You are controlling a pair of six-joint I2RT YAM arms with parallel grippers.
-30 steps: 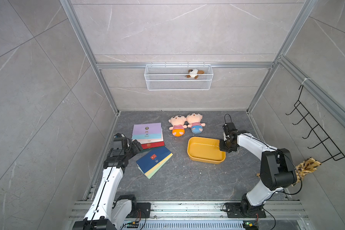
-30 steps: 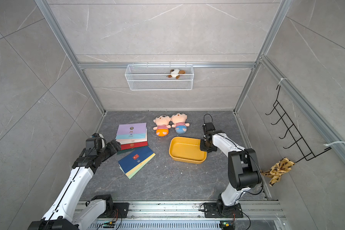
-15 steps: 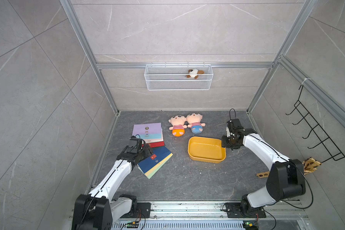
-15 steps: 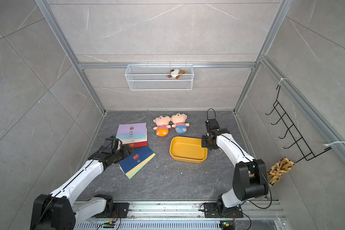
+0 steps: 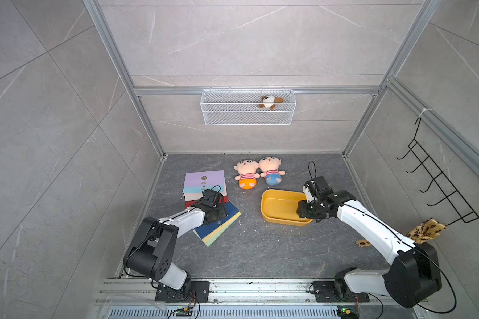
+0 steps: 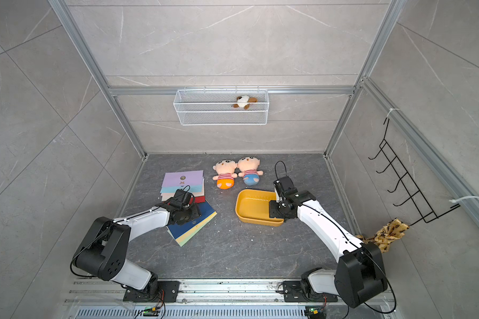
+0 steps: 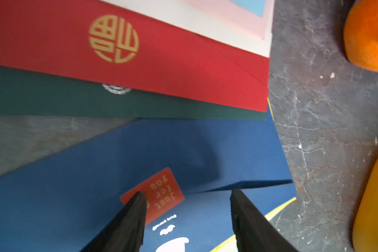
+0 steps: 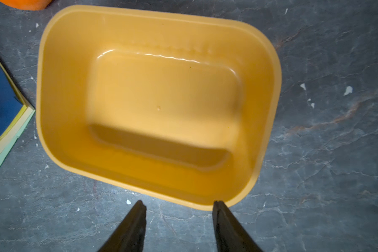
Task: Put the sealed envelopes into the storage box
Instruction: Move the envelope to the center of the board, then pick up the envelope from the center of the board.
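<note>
Twin high downward views, close wrist cameras (storage box [image 8: 61, 98] in all).

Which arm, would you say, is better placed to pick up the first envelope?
Left: the left gripper has jaws open over the navy envelope, while the right gripper sits by the empty storage box.

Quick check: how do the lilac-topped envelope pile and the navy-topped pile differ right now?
The lilac-topped pile lies square to the back wall; the navy-topped pile sits askew, nearer the front. The open left gripper hovers over the navy-topped pile, not the lilac-topped one. Both lie outside the empty storage box.
</note>
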